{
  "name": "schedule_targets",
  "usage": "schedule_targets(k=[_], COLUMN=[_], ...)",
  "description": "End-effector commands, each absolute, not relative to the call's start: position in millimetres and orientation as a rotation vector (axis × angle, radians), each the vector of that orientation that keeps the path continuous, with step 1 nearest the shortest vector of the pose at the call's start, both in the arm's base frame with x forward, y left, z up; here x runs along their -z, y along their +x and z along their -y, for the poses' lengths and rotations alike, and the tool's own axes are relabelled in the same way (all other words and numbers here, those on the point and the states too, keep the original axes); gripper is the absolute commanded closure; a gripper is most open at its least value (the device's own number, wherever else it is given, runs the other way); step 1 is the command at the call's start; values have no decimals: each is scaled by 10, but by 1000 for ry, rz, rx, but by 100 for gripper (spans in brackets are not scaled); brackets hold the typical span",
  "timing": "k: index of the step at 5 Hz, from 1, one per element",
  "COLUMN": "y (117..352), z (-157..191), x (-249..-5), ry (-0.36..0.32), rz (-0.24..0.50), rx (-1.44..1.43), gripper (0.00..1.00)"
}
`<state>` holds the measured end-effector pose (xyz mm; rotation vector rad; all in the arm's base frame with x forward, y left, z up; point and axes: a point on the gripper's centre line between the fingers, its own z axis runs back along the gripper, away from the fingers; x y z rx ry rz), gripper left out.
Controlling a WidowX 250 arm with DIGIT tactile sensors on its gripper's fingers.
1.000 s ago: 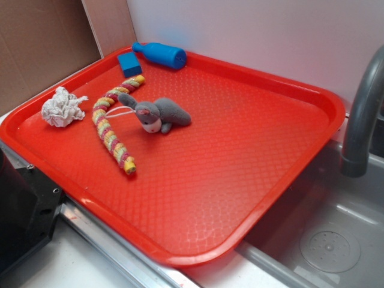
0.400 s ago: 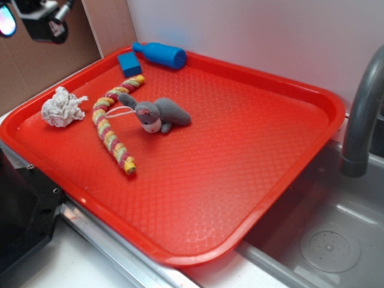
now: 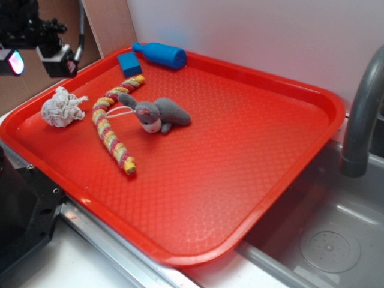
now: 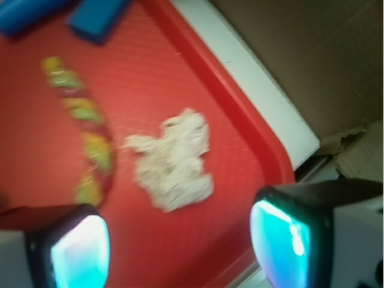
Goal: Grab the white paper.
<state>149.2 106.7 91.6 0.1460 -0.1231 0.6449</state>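
The white paper (image 3: 62, 107) is a crumpled off-white wad lying on the red tray (image 3: 240, 150) near its left rim. In the wrist view the white paper (image 4: 173, 159) lies just ahead of the gap between my fingers. My gripper (image 3: 37, 59) hangs high at the upper left, above and a little behind the wad, not touching it. The gripper (image 4: 186, 246) is open, its two glowing cyan pads (image 4: 282, 243) wide apart with only tray between them.
A striped twisted rope (image 3: 111, 127) lies right of the paper, with a grey plush mouse (image 3: 157, 114) beside it. A blue block (image 3: 129, 63) and a blue bottle (image 3: 161, 54) sit at the tray's back edge. Cardboard (image 4: 312, 60) stands left; a sink and faucet (image 3: 360, 120) lie right.
The gripper came into the exterior view from the top left and has dropped lower and slightly right, toward the paper. Nothing on the tray has moved.
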Motion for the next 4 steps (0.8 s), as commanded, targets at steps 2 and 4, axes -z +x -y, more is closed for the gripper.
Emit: schedule_targets(k=[2,4], y=[1601,1606], z=[-1223,-1154], x=[-263,-27], ry=[105,90], rz=[91,49], rx=[-577,-527], gripper=[0,25])
